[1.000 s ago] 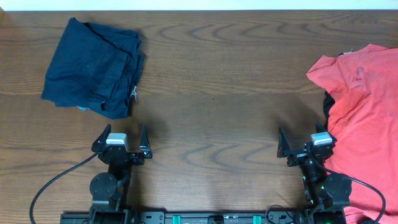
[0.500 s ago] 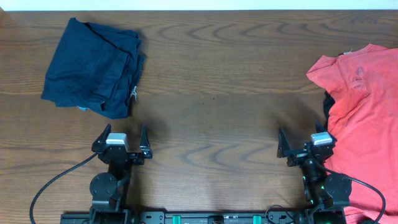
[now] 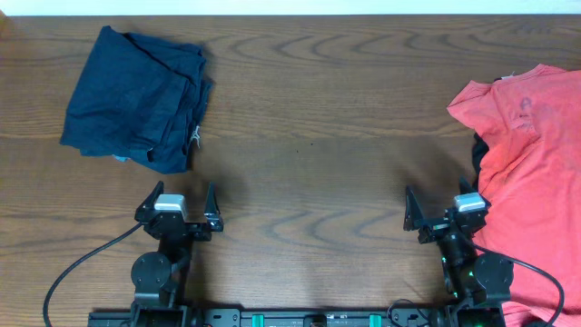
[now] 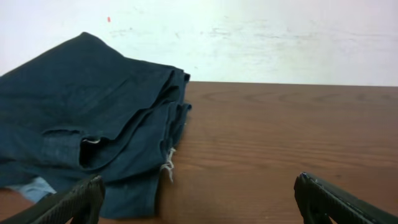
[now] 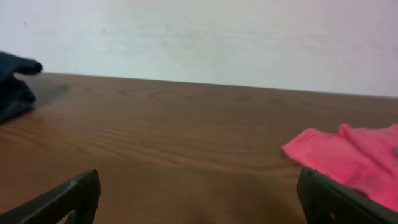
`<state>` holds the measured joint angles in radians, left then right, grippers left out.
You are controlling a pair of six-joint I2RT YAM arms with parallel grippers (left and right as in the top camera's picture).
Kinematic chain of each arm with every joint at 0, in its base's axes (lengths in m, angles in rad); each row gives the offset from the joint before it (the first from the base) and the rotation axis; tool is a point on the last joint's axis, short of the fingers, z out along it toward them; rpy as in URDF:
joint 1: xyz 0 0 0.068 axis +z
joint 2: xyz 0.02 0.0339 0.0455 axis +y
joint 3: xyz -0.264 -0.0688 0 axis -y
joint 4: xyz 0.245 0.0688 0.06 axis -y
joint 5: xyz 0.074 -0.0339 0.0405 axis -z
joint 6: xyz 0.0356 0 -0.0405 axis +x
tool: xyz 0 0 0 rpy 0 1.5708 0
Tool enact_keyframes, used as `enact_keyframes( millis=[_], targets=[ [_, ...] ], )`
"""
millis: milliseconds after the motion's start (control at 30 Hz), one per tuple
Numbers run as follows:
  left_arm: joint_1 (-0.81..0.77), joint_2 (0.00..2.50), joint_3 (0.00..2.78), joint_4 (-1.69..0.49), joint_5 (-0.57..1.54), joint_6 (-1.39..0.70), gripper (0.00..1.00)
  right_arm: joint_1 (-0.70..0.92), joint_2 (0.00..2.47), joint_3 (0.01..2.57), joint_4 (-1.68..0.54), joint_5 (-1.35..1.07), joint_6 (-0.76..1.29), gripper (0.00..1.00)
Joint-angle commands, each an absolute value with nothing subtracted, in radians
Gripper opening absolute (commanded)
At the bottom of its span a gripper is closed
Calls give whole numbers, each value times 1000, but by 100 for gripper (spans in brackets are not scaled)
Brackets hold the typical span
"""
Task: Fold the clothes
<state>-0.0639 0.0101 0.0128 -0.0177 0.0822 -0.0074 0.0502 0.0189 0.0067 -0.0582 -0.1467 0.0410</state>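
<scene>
A folded dark navy garment lies at the table's back left; it also fills the left of the left wrist view. A coral-red T-shirt lies spread at the right edge, over a black garment that peeks out at its left side. Its edge shows in the right wrist view. My left gripper is open and empty near the front edge, just in front of the navy garment. My right gripper is open and empty, beside the T-shirt's left edge.
The wooden table runs to a white wall at the back. Black cables loop from the grippers back along the arms.
</scene>
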Motion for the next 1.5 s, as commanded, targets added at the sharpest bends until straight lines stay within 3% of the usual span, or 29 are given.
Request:
enact_keyframes(
  millis=[0,167,367,533,833,1133,1467],
  targets=[
    [-66,4,5,-53,193,-29,98,59,24,6,-60,-167,183,99],
    [-66,4,15,-33,338,-33,98,59,24,6,-28,-260,239,99],
    [-66,11,141,-51,356,-125,98,59,27,69,-8,-451,239,99],
    [-66,142,337,-209,355,-145,98,59,97,223,-194,-475,226,99],
    [-66,641,738,-590,359,-155,98,59,545,541,-516,-476,219,99],
    [-66,1065,1086,-950,358,-155,98,59,1029,912,-867,-484,56,99],
    [-66,1172,1091,-961,385,-155,98,1,1282,1019,-810,-376,84,99]
  ],
)
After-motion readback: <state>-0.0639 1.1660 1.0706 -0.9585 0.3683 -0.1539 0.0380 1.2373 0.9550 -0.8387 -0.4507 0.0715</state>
